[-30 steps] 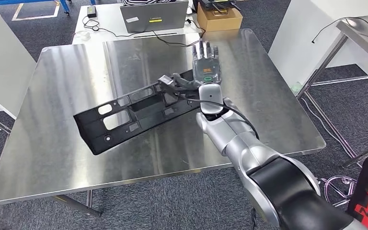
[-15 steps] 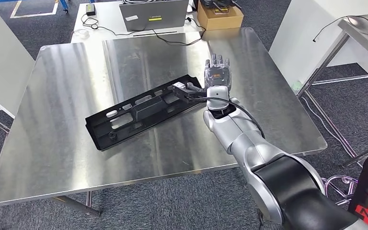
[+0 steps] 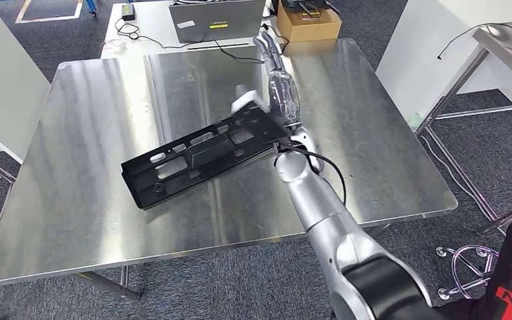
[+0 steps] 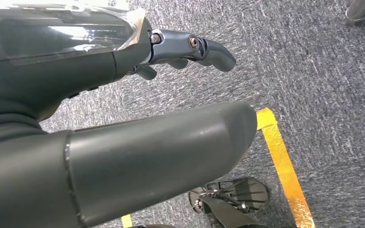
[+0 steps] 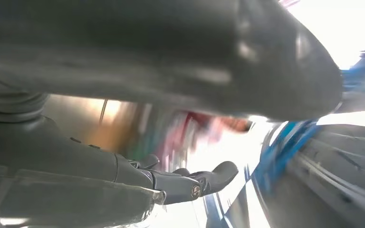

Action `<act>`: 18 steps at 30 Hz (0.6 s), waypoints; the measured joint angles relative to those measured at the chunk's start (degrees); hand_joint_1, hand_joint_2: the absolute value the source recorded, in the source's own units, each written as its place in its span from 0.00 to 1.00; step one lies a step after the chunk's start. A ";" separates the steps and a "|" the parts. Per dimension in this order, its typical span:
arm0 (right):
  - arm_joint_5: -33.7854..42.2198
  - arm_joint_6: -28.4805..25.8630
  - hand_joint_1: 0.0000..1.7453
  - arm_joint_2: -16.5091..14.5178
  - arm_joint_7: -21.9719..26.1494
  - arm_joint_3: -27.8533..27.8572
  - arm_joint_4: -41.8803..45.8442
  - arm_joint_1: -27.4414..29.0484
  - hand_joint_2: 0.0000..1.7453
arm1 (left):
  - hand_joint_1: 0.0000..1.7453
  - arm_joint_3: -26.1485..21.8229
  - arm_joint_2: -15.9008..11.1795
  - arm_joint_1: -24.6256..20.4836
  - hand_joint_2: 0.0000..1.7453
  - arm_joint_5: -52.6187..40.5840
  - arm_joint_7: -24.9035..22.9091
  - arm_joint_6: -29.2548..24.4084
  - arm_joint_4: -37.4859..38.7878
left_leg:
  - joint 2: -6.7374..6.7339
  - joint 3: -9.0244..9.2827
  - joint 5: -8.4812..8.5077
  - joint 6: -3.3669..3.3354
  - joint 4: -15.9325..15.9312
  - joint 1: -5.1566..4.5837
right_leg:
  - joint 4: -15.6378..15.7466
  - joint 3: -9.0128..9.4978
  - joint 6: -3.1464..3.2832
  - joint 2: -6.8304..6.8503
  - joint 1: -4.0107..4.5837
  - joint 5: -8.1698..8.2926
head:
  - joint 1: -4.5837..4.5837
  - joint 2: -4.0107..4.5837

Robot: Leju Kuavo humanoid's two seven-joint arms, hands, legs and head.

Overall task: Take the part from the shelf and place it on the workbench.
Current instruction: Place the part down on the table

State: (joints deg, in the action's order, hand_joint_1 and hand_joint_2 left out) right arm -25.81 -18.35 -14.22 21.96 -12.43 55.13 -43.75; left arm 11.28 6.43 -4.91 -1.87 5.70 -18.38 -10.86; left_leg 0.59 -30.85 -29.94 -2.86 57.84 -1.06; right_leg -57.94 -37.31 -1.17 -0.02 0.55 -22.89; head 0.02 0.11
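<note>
Grey carpet surrounds the brushed steel workbench [image 3: 73, 200], where the long black slotted plastic part [image 3: 200, 157] lies flat, its long axis slanting away leftward from the right hand [image 3: 277, 83], whose spread, empty fingers hover just beside its far end.

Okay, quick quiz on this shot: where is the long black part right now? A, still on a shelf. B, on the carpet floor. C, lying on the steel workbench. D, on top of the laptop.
C: in the head view the black part lies flat on the steel workbench, with the right hand raised open at its far end.
</note>
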 joint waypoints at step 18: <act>55.83 46.01 0.00 0.27 4.88 -1.08 50.08 31.80 0.00 | 0.00 -3.87 -1.23 0.05 0.00 1.10 7.19 -0.83 0.00 | -0.15 0.59 -0.39 -0.28 0.06 -0.14 | 0.28 0.59 0.00 -0.09 -0.45 -0.02 | -0.01 0.00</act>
State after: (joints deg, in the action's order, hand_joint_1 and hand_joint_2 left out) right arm 30.01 27.66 -13.95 26.84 -13.51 105.21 -11.96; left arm 7.41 5.20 -4.86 -0.77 12.89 -19.21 -10.86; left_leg 0.44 -30.26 -30.34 -3.14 57.90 -1.20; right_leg -57.66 -36.72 -1.18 -0.11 0.10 -22.91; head 0.01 0.11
